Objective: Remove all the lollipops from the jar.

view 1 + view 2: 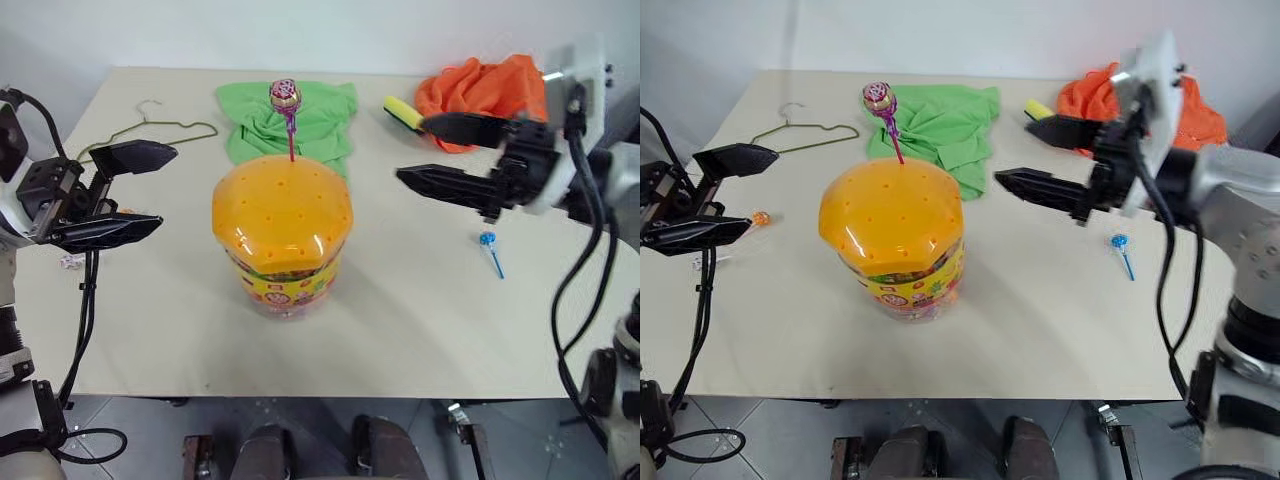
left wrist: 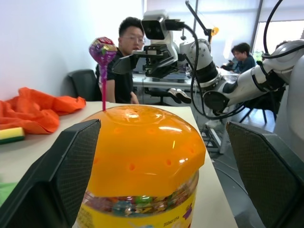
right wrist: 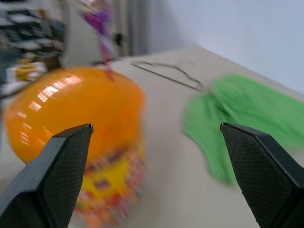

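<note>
While one lollipop (image 1: 285, 96) is standing in the jar (image 1: 282, 225), we are holding both pincers released, left pincer (image 1: 128, 190) and right pincer (image 1: 428, 150); a careless sideways reach is risking toppling it.

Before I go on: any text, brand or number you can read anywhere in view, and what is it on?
Nothing reads with certainty.
Clear plastic jar with the domed orange lid: its yellow label carries cartoon pictures, and small dark print at its lower edge in the left wrist view, too small to read.
Purple-wrapped lollipop standing in the lid: patterned wrapper, no legible words.
Blue lollipop lying on the beige table: too small to tell.
</note>
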`<action>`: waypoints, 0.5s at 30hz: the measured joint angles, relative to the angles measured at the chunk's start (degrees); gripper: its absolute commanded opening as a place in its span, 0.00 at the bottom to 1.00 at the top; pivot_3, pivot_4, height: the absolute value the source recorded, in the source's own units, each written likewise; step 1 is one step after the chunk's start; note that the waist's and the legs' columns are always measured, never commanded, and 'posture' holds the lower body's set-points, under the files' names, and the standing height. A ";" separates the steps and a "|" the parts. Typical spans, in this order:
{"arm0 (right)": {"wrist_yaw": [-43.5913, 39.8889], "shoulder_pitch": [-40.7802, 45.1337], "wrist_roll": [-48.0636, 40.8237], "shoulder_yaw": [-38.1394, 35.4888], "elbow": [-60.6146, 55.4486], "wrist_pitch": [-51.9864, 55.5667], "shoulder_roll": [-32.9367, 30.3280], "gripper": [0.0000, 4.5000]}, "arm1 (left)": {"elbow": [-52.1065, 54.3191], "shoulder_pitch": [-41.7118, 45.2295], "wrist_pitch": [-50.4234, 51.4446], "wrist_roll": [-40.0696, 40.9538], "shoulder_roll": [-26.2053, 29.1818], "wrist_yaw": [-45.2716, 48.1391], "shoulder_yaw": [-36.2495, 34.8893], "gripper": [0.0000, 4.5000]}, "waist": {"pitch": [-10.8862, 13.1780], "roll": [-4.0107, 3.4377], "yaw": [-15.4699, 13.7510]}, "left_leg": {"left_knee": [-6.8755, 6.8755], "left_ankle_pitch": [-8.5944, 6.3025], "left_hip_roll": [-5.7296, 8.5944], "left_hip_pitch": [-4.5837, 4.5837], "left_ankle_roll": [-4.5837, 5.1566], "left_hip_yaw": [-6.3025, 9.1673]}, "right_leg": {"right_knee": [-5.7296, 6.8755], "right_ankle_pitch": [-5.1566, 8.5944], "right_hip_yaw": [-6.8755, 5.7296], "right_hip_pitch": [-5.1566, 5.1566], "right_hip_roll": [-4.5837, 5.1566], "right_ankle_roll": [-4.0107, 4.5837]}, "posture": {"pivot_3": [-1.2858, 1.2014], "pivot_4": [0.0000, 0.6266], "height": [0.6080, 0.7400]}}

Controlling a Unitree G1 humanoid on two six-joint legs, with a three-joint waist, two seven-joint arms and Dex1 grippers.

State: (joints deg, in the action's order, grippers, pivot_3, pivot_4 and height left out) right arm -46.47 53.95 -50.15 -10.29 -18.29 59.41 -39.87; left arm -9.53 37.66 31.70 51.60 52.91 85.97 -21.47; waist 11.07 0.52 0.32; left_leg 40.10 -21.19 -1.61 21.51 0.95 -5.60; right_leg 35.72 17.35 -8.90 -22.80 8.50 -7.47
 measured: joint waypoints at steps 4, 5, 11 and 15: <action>-3.85 4.57 2.11 6.70 6.19 -4.65 5.06 1.00 | 0.24 -0.88 -0.10 0.10 0.14 -0.03 -1.32 1.00 | 0.00 0.01 -0.01 | -0.01 0.00 0.00 0.01 0.01 0.06 | 0.04 0.00 -0.04 0.00 0.00 0.00 | 0.52 0.24 1.00; -4.82 5.49 3.05 8.14 8.04 -5.90 6.32 1.00 | 0.60 -2.05 -0.08 0.22 0.41 -0.04 -2.45 1.00 | 0.00 0.01 0.13 | -0.01 0.00 0.00 0.00 0.01 0.06 | 0.04 0.00 -0.04 0.00 0.00 0.00 | 0.52 0.24 1.00; -9.00 8.98 8.16 13.66 16.68 -12.18 11.55 1.00 | 3.60 -8.58 0.41 0.81 1.48 -0.43 -7.64 1.00 | 0.00 0.00 1.30 | -0.03 0.00 -0.02 0.00 0.00 0.15 | 0.11 0.00 -0.09 0.00 0.00 0.00 | 0.52 0.24 1.00; -10.45 11.90 12.75 16.61 24.38 -16.71 15.72 1.00 | 6.71 -13.93 0.94 1.01 1.75 -1.60 -10.87 1.00 | 0.00 0.00 1.73 | -0.06 -0.01 -0.04 -0.01 0.00 0.19 | 0.14 0.00 -0.10 -0.01 0.00 0.00 | 0.52 0.24 1.00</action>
State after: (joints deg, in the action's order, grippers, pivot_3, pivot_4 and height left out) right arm -56.92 65.85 -37.40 6.32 6.09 42.71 -24.15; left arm -2.82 23.73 32.63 52.61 54.66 84.38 -32.35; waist 11.08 0.51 2.06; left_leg 40.04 -21.19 -1.65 21.49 0.95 -5.41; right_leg 35.86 17.35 -9.00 -22.81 8.50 -7.47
